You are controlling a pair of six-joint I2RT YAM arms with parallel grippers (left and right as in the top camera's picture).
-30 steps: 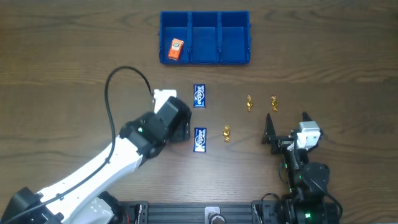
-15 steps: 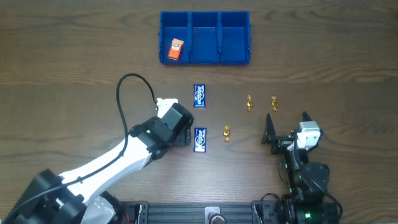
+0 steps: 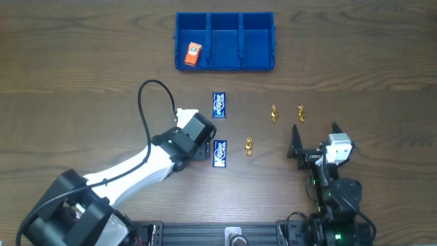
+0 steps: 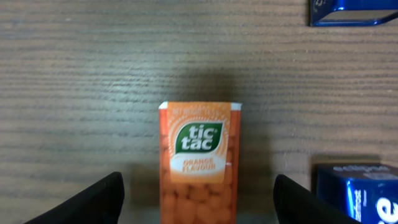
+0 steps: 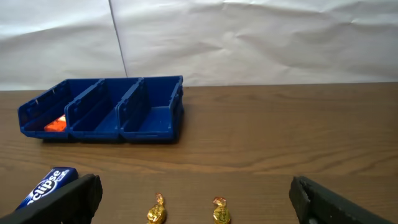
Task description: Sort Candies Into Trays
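Bright, even light is coming down from overhead onto the wood table (image 3: 82, 61). A soft dark shadow is lying on the wood around the orange candy box (image 4: 198, 168). The white backdrop (image 5: 249, 37) is glowing evenly, and the blue tray (image 5: 152, 118) is casting a thin shadow beneath itself.

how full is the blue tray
Nearly empty: the tray holds one orange candy box in its left compartment; the other two are bare.

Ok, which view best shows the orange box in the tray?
Top view: the orange box lies fully visible in the blue tray's left compartment. Right wrist view catches a sliver over the wall; left wrist view frames a second orange box.
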